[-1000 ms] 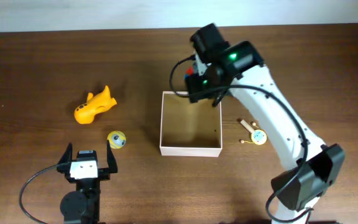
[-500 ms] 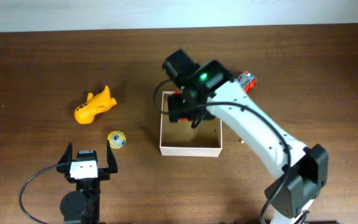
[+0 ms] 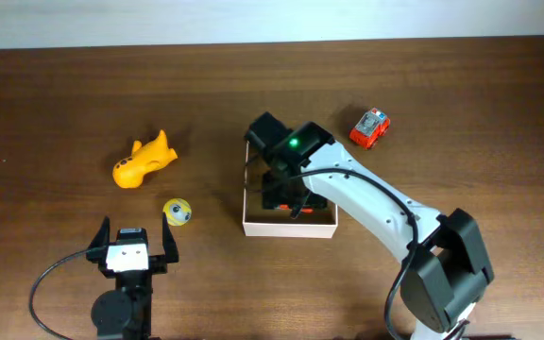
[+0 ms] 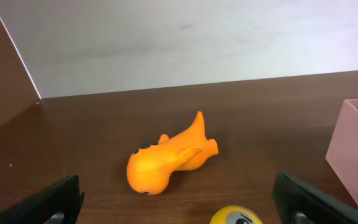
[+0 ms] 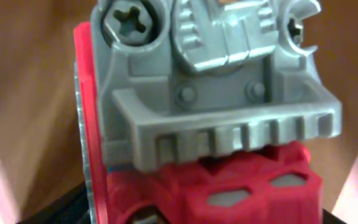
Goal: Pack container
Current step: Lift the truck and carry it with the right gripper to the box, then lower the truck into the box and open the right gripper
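A placing step is being carried out: a red-and-grey plastic toy vehicle (image 5: 204,112) is being clamped by the right gripper (image 3: 284,196) inside the square, white-walled, tan-floored cardboard container (image 3: 289,229) near the centre of the brown wooden table (image 3: 461,76). The left gripper (image 3: 135,236) is being held wide apart, empty. A gentle release is being called for next; an orange plastic fish toy (image 3: 144,160), a yellow ball (image 3: 178,212) and a small red toy car (image 3: 370,127) are being left outside.

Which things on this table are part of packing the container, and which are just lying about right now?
In the job now:
- container
- red and grey toy, gripped over the container's tan floor

Lying about, probably waiting to be packed:
- orange toy animal
- yellow ball
- red toy car
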Controlling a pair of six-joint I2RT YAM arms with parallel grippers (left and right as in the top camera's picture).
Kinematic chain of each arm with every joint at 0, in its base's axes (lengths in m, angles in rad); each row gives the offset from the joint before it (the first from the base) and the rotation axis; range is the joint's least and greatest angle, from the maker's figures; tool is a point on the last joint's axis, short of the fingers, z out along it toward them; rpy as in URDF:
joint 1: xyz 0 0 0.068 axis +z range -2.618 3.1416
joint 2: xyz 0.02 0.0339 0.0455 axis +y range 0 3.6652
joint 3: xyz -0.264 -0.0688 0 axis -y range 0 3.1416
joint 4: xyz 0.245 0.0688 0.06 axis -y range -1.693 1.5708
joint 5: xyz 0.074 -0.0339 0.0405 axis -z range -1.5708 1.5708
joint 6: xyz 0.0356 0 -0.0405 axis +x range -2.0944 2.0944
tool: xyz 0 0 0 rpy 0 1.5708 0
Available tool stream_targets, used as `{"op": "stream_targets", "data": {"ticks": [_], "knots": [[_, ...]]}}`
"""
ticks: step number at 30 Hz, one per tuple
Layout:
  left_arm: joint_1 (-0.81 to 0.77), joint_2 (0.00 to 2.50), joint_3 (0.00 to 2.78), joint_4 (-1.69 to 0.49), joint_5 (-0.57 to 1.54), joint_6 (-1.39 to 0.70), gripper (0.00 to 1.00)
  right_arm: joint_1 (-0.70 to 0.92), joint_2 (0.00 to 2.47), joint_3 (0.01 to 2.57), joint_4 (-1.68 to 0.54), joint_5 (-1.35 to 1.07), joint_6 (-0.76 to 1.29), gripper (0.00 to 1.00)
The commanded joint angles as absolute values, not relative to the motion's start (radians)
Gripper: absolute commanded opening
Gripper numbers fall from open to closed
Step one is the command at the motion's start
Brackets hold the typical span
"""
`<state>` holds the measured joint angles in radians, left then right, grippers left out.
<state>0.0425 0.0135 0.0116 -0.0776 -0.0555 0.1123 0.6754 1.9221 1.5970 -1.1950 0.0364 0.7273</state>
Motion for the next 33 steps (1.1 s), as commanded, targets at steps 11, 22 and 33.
{"op": "stream_targets", "data": {"ticks": [11,22,33], "knots": [[0.049,0.005,0.009,-0.08,-0.048,0.122,0.99,0.561,1.922,1.542,-1.081,0.224,0.661,0.71],[0.049,0.005,0.009,-0.08,-0.048,0.122,0.99,0.541,1.922,1.542,-1.016,0.221,0.632,0.71],[0.049,0.005,0.009,-0.08,-0.048,0.122,0.99,0.543,1.922,1.542,-1.068,0.165,0.632,0.7]]}}
